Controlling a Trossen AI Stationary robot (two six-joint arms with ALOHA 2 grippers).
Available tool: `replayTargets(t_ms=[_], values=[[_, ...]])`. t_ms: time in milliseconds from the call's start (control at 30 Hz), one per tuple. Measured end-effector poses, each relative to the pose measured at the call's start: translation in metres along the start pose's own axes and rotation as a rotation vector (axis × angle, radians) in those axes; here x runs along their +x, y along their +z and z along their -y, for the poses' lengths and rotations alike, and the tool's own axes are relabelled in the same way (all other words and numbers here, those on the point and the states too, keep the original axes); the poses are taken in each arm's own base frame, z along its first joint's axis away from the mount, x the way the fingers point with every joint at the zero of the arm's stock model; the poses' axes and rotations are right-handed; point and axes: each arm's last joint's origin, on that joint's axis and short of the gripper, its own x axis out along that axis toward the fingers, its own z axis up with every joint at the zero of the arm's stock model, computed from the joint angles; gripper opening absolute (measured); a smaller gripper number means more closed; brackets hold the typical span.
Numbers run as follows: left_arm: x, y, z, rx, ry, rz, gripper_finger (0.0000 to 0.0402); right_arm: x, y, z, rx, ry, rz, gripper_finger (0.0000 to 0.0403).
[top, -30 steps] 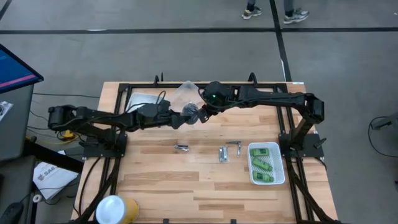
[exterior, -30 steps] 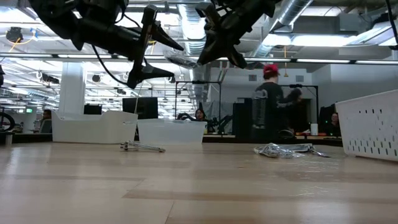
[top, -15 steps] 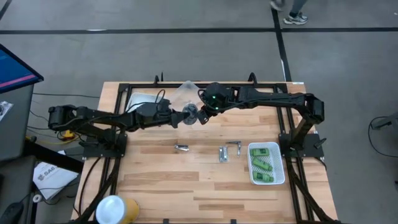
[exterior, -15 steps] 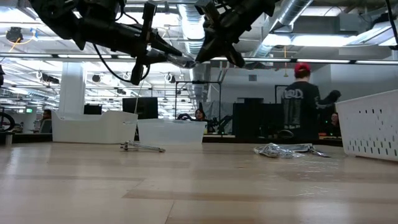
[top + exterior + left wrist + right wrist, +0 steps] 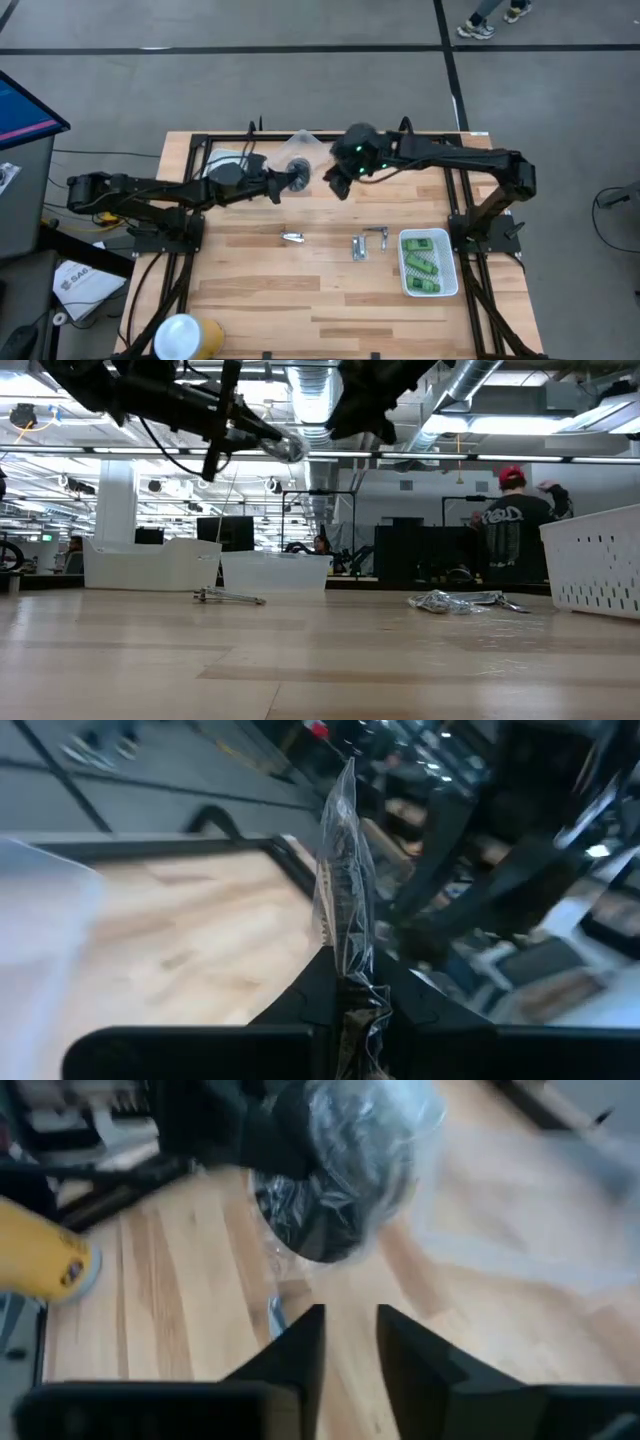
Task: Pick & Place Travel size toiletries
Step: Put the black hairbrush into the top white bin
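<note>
Wooden table (image 5: 250,290), left end effector (image 5: 283,184) gripping wrapped jar (image 5: 298,176)

Plastic-wrapped jar (image 5: 335,1175) blurred; silver tools (image 5: 365,243) too small to identify

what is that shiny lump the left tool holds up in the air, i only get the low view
observer: a dark grey round flat jar in crinkled clear plastic wrap; the left tool is shut on the wrap.
operator: is the right tool on it too
observer: no, the right tool is open, nothing between its fingers, apart from the jar.
operator: anything in the white mesh basket
observer: bright green little bottles lie in the white mesh basket.
</note>
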Motion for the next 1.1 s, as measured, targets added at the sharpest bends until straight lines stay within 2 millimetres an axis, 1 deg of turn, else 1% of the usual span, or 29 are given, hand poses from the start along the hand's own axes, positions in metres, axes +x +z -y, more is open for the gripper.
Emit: replayTargets(t_ms=[133,267,367,467,600,733,933,1100], values=[[-0.02,0.013,0.0,0.069,0.116,0.063,0.002,-0.035,0.008,0.001,0.004,0.006,0.084,0.0134],[-0.044,0.023,-0.005,0.128,0.301,0.14,0.002,-0.071,0.012,-0.003,-0.002,0.027,0.172,0.0168],[-0.059,0.028,-0.01,0.164,0.444,0.2,0.002,-0.09,0.012,-0.005,-0.007,0.04,0.216,0.0181],[-0.069,0.027,-0.017,0.209,0.578,0.216,0.002,-0.101,0.012,-0.007,-0.009,0.047,0.24,0.0185],[-0.073,0.021,-0.025,0.243,0.671,0.168,0.002,-0.103,0.011,-0.009,-0.004,0.056,0.239,0.0178],[-0.076,0.009,-0.037,0.283,0.79,0.079,0.002,-0.102,0.008,-0.008,0.009,0.047,0.207,0.0169],[-0.081,-0.006,-0.051,0.274,0.914,-0.013,0.0042,-0.091,0.004,-0.006,0.043,0.026,0.137,0.017],[-0.082,-0.014,-0.058,0.275,0.921,-0.055,0.0037,-0.079,0.0,-0.004,0.086,0.009,0.071,0.0188]])
